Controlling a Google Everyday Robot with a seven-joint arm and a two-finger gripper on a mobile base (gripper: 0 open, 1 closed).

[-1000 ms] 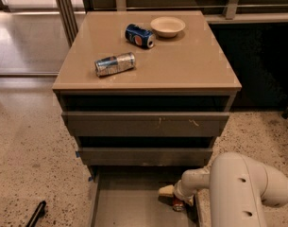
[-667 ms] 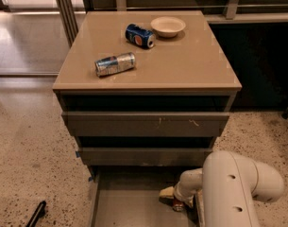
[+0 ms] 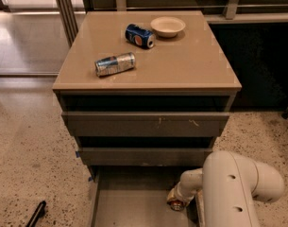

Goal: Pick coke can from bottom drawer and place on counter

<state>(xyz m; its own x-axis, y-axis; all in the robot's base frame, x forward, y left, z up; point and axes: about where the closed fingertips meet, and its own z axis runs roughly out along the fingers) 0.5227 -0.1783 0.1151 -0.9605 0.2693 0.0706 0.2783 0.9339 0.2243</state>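
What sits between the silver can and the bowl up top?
The blue can, seen in the camera view. The tool is down in the bottom drawer.

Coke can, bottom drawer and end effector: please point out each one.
coke can (image 3: 177,205), camera view, its visible red lower edge.
bottom drawer (image 3: 129,205), camera view, bare grey floor.
end effector (image 3: 173,196), camera view, tip at the can, drawer's right side.
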